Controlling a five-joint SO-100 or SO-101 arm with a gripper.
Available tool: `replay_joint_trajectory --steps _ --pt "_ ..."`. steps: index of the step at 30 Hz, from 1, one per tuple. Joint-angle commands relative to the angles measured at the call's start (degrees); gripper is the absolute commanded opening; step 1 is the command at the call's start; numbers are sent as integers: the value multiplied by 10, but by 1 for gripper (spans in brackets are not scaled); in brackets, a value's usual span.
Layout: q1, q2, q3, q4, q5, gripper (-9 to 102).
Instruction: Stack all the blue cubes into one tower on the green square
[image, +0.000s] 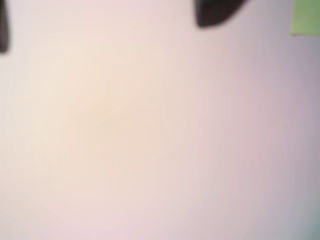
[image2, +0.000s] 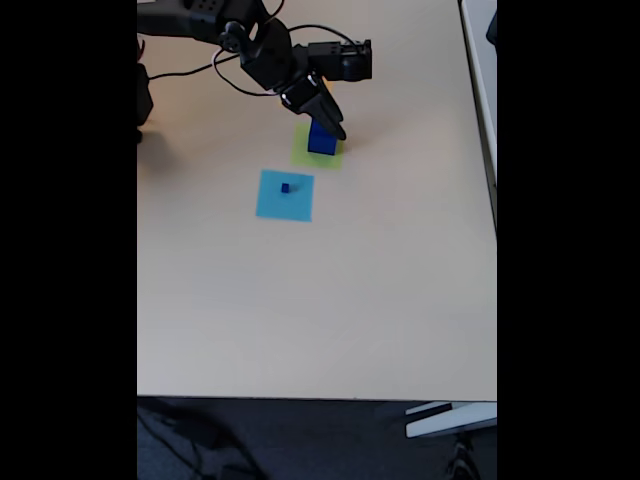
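Note:
In the fixed view a dark-blue tower of blue cubes stands on the green square near the table's back. A tiny blue cube sits apart on a light-blue square patch. My gripper hangs over the tower's upper right side, and its dark fingers partly cover the tower's top. In the wrist view the gripper is open: two dark fingertips stand far apart over bare table with nothing between them. A corner of the green square shows at the top right.
The arm and its black cables reach in from the back left. The beige table stretches wide toward the front edge. A white surface borders the table on the right.

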Motion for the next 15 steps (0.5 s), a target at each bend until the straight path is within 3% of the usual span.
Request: replay_joint_trajectory --steps 1,7,15 --pt "-49 -4 -114 -13 2 19" --pt "-127 -75 -202 30 31 18" --pt "-227 -190 -303 64 174 14"
